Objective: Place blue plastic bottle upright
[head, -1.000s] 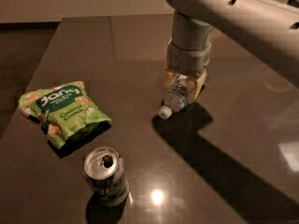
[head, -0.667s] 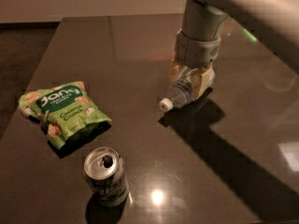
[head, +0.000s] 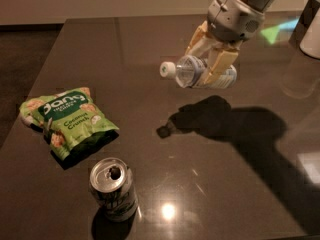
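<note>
The blue plastic bottle (head: 192, 73) is a small clear, pale-bluish bottle with a white cap and white label. It hangs lying sideways above the dark table (head: 150, 44), cap pointing left. My gripper (head: 209, 60) comes down from the upper right and is shut on the bottle's middle, one cream finger (head: 219, 65) in front and one behind. The bottle's shadow falls on the table below it.
A green snack bag (head: 67, 120) lies at the left. An open green-and-white drink can (head: 113, 187) stands upright at the front. A white object (head: 311, 29) stands at the far right edge. The table's left edge runs near the bag.
The bottle lay on the table under the gripper before. Now it is lifted off the surface, held in the gripper, which has risen.
</note>
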Motion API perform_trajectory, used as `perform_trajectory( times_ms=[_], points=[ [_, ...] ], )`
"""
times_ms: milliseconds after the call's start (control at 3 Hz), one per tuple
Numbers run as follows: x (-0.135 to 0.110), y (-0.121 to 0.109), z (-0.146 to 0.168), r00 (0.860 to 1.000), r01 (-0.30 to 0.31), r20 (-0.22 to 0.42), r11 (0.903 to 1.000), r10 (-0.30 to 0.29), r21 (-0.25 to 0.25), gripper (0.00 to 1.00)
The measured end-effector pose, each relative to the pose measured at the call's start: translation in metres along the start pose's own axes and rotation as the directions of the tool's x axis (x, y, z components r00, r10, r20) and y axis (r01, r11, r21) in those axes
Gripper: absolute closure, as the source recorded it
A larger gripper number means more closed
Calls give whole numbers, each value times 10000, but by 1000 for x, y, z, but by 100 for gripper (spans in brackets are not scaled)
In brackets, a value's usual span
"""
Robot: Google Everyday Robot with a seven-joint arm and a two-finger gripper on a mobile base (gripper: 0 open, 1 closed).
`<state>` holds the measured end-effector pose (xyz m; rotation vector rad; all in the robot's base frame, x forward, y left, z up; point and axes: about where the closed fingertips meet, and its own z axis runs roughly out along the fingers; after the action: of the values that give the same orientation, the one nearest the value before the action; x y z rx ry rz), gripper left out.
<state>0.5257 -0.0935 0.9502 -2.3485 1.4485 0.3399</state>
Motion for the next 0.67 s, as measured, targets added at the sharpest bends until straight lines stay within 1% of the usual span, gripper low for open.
perform_trajectory(
  times_ms=[333, 667],
  points=[
    [-31, 19, -19, 9738, -1505, 1755, 9884, 1449, 190, 100],
    [-59, 38, -29, 9116, -2450, 3392, 9695, 2320, -46, 100]
  ],
)
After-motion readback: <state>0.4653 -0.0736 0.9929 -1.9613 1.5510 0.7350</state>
